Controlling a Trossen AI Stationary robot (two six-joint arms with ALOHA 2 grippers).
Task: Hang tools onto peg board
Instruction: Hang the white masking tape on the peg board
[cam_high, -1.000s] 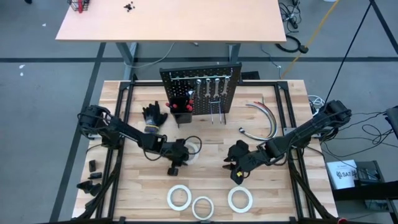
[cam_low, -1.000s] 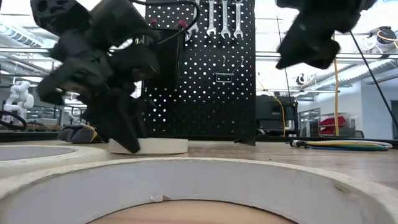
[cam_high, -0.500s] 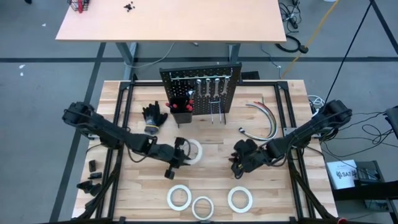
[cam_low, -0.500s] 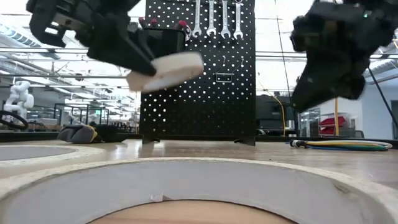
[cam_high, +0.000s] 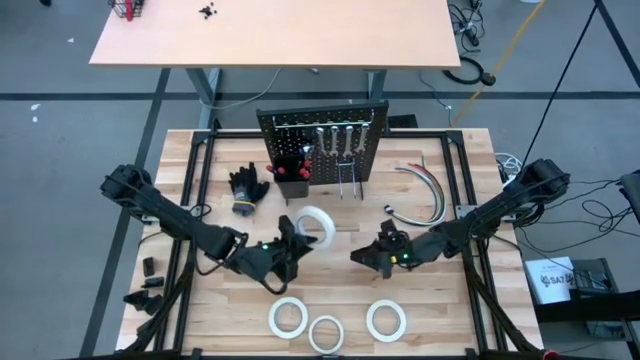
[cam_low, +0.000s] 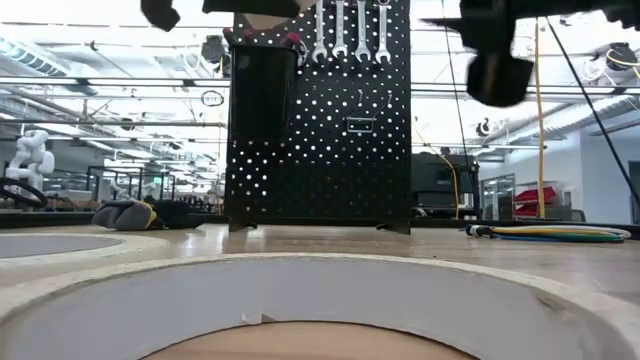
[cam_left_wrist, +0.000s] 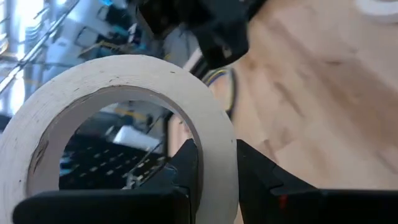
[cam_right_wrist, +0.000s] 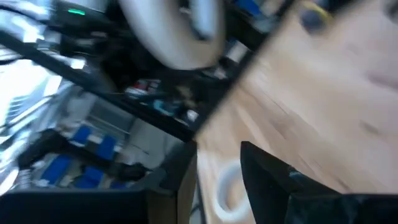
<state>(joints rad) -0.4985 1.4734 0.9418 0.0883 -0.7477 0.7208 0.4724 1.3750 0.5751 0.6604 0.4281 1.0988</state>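
Wooden-slat table in a workshop, a tape roll lifted above it.

On the tabletop (cam_high: 330, 290), black gloves (cam_high: 247, 189) lie at the left, near the upright peg board (cam_high: 322, 147) at the back, where four wrenches (cam_high: 335, 142) hang and red-handled screwdrivers (cam_high: 288, 158) stand in its bin. The left gripper (cam_high: 290, 240) is raised mid-table, its fingers (cam_left_wrist: 186, 163) clamped across the wall of a white tape roll (cam_high: 316, 226), held in front of the board. Three more tape rolls (cam_high: 327, 325) lie flat along the front edge. The right gripper (cam_high: 375, 252) hangs well apart from the held roll, jaws parted with nothing between them. Curved grey hoses (cam_high: 428, 190) lie at the right.
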